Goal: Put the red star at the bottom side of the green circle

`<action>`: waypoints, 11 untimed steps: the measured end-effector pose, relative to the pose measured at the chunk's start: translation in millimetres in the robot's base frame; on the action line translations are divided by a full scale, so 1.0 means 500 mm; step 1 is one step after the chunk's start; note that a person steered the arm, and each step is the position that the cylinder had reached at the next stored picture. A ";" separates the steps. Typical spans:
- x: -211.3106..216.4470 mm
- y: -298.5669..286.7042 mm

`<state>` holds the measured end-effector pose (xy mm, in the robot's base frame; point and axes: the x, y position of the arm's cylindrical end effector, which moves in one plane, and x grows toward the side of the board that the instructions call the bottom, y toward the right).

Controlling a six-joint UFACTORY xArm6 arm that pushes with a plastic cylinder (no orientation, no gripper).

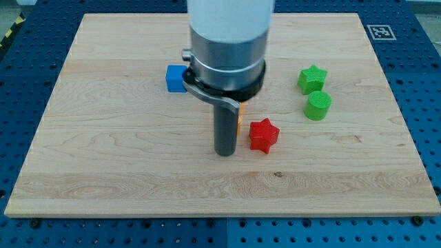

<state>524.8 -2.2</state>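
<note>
My tip [225,153] sits on the wooden board [103,172], just left of the red star [262,135], not clearly touching. No claw here, just a bare rod. Green circle [318,105] lies up-right of the red star, apart, green star [312,78] right above it. Blue cube [176,78] by the arm; orange block [239,118] mostly hidden behind the rod.

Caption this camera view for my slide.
My tip rests just left of the red star; green circle sits up right.
</note>
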 end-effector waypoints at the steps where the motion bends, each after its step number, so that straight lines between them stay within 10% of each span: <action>1: -0.006 0.031; 11: -0.028 0.208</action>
